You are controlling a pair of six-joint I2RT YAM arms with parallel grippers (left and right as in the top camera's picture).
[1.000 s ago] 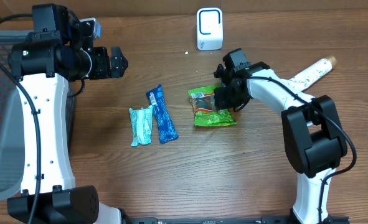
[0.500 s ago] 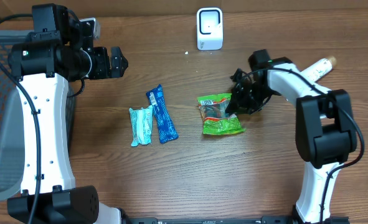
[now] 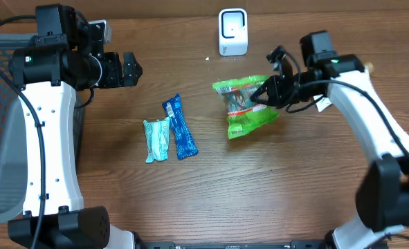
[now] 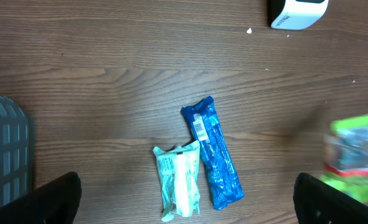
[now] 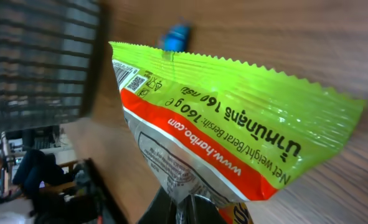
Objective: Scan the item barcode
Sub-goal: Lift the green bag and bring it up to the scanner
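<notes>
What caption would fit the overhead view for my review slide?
Right gripper holds the green snack bag near the white scanner; left gripper open, apart; blue bar and teal packet lie untouched.

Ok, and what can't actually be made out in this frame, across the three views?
Green crinkly plastic candy bag: any barcode is too small overhead, motion-blurred and cut by the right edge in the left wrist view.
Right gripper: mostly hidden behind the bag at the bottom edge of the right wrist view.
White box scanner: cropped by the top edge in the left wrist view.
</notes>
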